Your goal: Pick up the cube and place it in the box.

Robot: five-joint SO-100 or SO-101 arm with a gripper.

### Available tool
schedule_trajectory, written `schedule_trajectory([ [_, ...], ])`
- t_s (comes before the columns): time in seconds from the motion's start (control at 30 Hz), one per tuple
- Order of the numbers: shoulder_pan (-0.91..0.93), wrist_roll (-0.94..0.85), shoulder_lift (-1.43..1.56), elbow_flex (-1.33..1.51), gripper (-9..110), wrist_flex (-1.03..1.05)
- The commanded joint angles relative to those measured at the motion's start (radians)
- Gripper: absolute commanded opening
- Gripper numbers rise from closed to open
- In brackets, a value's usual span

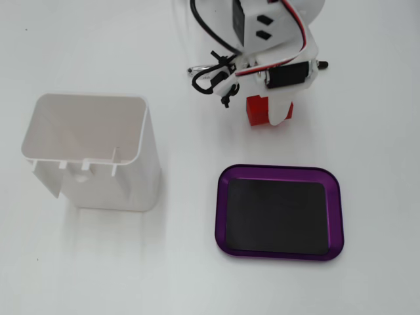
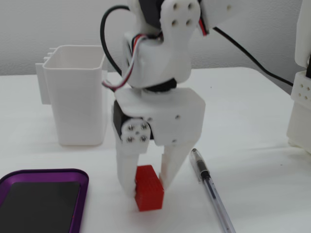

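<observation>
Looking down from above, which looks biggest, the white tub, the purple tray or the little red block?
1. White tub and purple tray: too alike to rank; the tub's height brings it nearer the camera.
2. Red block, clearly smallest.

A white 3D-printed robot arm [image 2: 163,73] with black servo motors, silver screws at the wrist joint, black cables and a red-white-black wire bundle, ending in a gripper [image 2: 147,180] with two tapered white fingers [image 2: 127,170].

In a fixed view, white fingers [image 1: 279,111] straddle the cube [image 1: 258,110] beside the box [image 1: 279,172].
</observation>
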Motion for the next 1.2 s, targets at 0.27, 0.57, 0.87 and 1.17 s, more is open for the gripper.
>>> schedule_trajectory([
  [0.27, 0.009, -0.170, 0.316, -0.048, 0, -0.341],
  [0.57, 0.009, -0.218, 0.106, -0.020, 0, -0.563],
  [0.87, 0.011, -0.219, -0.040, -0.038, 0, -0.643],
  [1.17, 0.032, -0.221, -0.044, -0.038, 0, -0.635],
])
